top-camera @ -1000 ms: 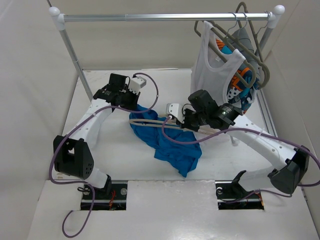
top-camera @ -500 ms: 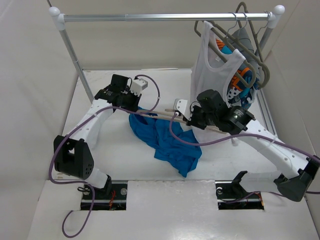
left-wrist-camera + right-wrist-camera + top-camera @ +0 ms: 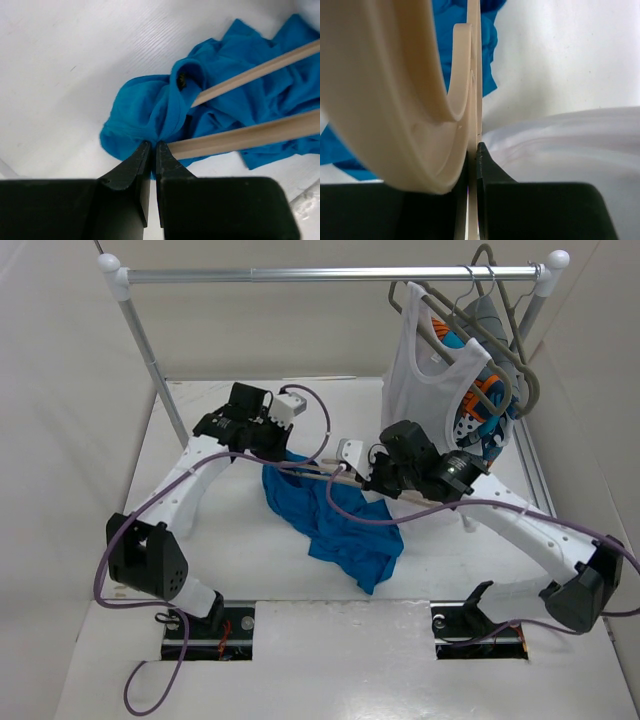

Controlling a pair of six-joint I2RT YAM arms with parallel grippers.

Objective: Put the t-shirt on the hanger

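The blue t-shirt (image 3: 335, 520) lies crumpled on the table in the top view. It also covers the middle and right of the left wrist view (image 3: 165, 105). My left gripper (image 3: 153, 145) is shut on a fold of its edge at the shirt's upper left. The cream hanger (image 3: 318, 473) runs across the shirt's top. Two of its bars (image 3: 250, 132) cross the cloth, one passing into a hole in the cloth. My right gripper (image 3: 475, 147) is shut on the hanger (image 3: 395, 95) near its curved hook, to the right of the shirt.
A clothes rail (image 3: 330, 275) spans the back. A white tank top (image 3: 430, 370), a patterned orange-and-blue garment (image 3: 485, 400) and grey hangers (image 3: 500, 320) hang at its right end, just behind my right arm. White cloth (image 3: 570, 140) shows beside the right jaws.
My right gripper first lifted the hanger up and to the right, then brought it back left. My left gripper shifted slightly right and back with the shirt's edge.
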